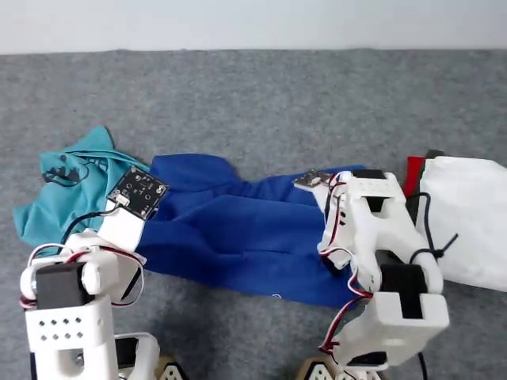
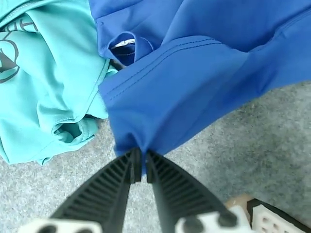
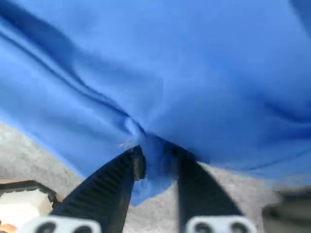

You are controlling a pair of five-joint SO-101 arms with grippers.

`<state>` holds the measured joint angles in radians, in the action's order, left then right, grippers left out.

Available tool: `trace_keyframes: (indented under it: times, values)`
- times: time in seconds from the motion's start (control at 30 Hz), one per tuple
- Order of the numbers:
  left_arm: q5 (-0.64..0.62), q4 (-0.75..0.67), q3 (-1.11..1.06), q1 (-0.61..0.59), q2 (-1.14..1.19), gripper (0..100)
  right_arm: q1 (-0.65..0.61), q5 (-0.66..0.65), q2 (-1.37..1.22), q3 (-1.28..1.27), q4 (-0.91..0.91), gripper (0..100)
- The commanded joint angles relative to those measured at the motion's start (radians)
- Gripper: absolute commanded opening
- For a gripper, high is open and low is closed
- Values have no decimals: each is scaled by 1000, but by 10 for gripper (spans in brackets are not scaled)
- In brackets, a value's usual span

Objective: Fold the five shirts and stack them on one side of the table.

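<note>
Where the two arms stand at the near edge of the grey table (image 1: 261, 95), each has a bite of the blue shirt (image 1: 238, 226). Left gripper (image 2: 139, 165): jaws pressed together on a corner of the blue hem, cloth bunched between the tips, grey surface well beneath. Right gripper (image 3: 156, 162): jaws narrowly apart, a wad of blue fabric pinched between them at the shirt's edge. The blue shirt lies spread and wrinkled across the middle of the table, spanning from one arm to the other, with its collar opening and white tag toward the left arm's end. The teal shirt (image 1: 71, 186) sits crumpled on the left side, touching the blue one. The white shirt (image 1: 467, 222) lies flat on the right side just beyond the right arm, with a red cloth (image 1: 413, 174) showing at its edge. Farther back the grey surface runs on to a pale wall (image 1: 253, 24).
</note>
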<state>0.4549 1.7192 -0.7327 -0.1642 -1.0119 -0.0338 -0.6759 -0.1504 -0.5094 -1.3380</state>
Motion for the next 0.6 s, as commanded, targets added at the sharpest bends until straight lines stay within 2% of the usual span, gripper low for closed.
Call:
trace_keyframes:
  times: [0.0, 0.57]
  values:
    - [-8, -25, 5, -2, -12, 14, -1, 9, 64, 23, -8, 13]
    - [-8, -25, 12, -6, -12, 14, 4, -126, 648, 23, -266, 10]
